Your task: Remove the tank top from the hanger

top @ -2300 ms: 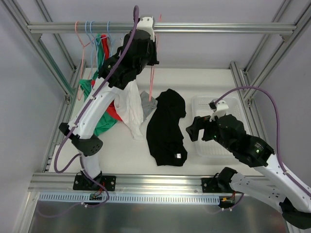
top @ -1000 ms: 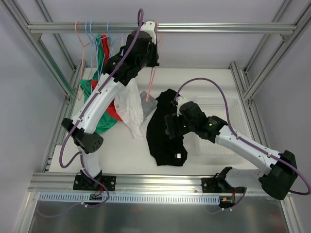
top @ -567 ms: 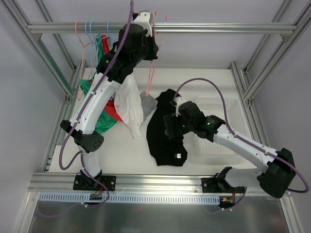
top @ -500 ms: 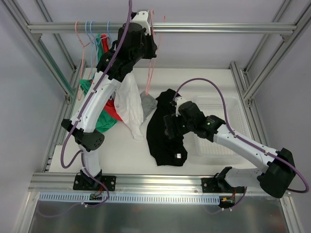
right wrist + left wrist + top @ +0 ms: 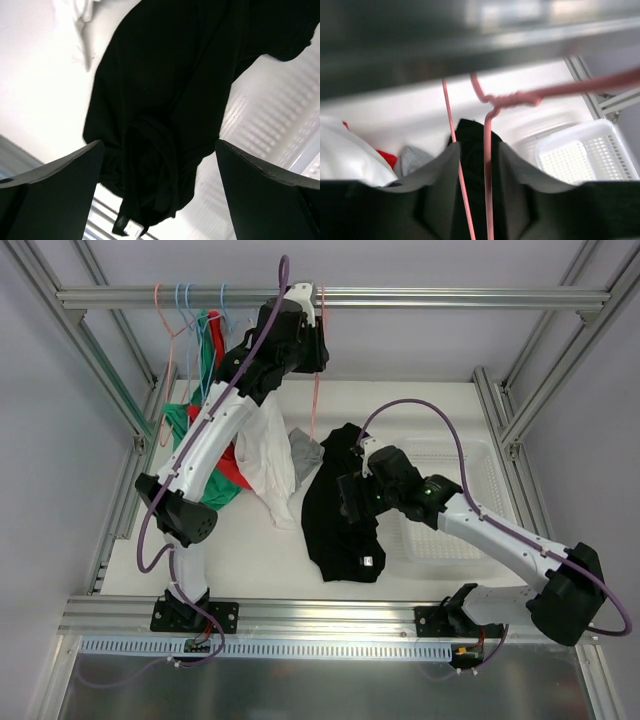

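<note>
The black tank top (image 5: 335, 530) lies crumpled on the white table, off the hanger; it also shows in the right wrist view (image 5: 165, 75). The bare pink hanger (image 5: 316, 390) hangs upright from the top rail (image 5: 420, 298). My left gripper (image 5: 318, 350) is up at the rail. In the left wrist view its jaws (image 5: 479, 167) stand a little apart, with the hanger's stem (image 5: 487, 165) and a side wire running loose between them. My right gripper (image 5: 348, 502) hovers just over the tank top, wide open and empty (image 5: 159, 145).
Several hangers with green and red garments (image 5: 205, 380) hang at the rail's left end. A white garment (image 5: 268, 460) and a grey one (image 5: 304, 450) lie left of the tank top. A white mesh basket (image 5: 455, 515) stands on its right, also in the left wrist view (image 5: 585, 160).
My right arm swung in from the right and now sits over the tank top. My left gripper lifted and tilted the hanger, then came back right; the hanger now hangs straight from the rail.
</note>
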Tool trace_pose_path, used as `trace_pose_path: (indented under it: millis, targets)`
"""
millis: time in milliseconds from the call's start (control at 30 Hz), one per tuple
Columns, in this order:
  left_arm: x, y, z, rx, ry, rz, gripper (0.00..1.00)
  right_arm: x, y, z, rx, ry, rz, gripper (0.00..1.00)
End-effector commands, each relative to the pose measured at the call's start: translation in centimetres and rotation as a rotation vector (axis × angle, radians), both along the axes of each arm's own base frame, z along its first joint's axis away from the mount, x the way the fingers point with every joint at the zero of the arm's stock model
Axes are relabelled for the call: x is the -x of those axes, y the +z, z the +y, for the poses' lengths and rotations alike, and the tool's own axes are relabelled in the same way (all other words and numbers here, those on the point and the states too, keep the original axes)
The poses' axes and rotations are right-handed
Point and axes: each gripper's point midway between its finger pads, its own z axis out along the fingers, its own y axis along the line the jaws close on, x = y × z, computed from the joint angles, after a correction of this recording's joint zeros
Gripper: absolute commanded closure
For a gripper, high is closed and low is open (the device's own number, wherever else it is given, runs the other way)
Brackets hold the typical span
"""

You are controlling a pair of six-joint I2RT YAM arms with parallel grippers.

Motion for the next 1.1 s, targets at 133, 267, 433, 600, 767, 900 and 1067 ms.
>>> trace_pose_path:
  millis: [133,267,433,600,767,900,1067]
  targets:
    - [6.3,6.5,3.9,0.069,0.034,-0.101,0.3,-5.9,-2.5,0.0,0.121,-0.059,0.028,0.01]
    - [9.7,5.6,6.6,0.062,0.083,-0.08,0.01,-8.7,-4.8,1.1,0.203,-0.076,0.06,0.01]
    - [14.8,5.2,11.9,0.091,0.186,-0.1,0.01,-12.0,-7.5,1.6,0.288,-0.14,0.079,0.0]
    - [20.5,2.8,15.8,0.135,0.202,-0.109,0.01,-11.2,-13.0,1.8,0.332,-0.165,0.173,0.01]
    - [24.1,-1.3,18.1,0.139,0.198,-0.099,0.01,-11.0,-14.0,1.7,0.31,-0.201,0.122,0.42]
    - [26.5,-3.5,19.7,0.097,0.166,-0.119,0.01,-10.2,-11.1,1.9,0.237,-0.168,0.073,1.0]
    - [28.6,-7.0,21.7,0.011,0.153,-0.125,0.01,-8.4,2.2,0.4,0.062,-0.144,-0.117,1.0]
